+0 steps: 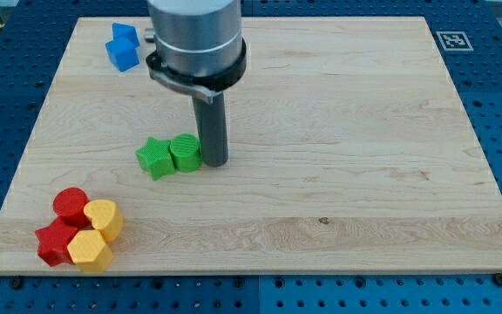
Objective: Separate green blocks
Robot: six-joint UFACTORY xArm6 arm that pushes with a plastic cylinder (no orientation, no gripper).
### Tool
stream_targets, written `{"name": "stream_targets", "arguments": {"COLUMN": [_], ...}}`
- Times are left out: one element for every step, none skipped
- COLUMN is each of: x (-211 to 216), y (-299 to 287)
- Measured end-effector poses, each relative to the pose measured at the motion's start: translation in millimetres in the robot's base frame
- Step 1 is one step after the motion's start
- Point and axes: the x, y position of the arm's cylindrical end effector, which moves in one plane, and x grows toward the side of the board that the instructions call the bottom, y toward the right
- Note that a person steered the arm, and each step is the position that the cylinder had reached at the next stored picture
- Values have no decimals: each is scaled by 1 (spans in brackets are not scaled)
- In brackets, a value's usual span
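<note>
A green star block (153,158) and a green round block (184,152) sit side by side, touching, left of the board's middle. My tip (213,162) stands just to the view's right of the green round block, touching or nearly touching its side. The rod rises from there to the arm's grey body at the view's top.
Two blue blocks (122,46) sit together at the top left. At the bottom left is a cluster: a red round block (71,205), a red star block (55,242), a yellow block (104,217) and a yellow hexagonal block (89,249). The wooden board (364,174) lies on a blue perforated table.
</note>
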Motion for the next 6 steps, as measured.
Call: {"name": "stream_targets", "arguments": {"x": [18,57,56,19,3,-9], "y": [-9,-10,-29,-48,-34,-26]}}
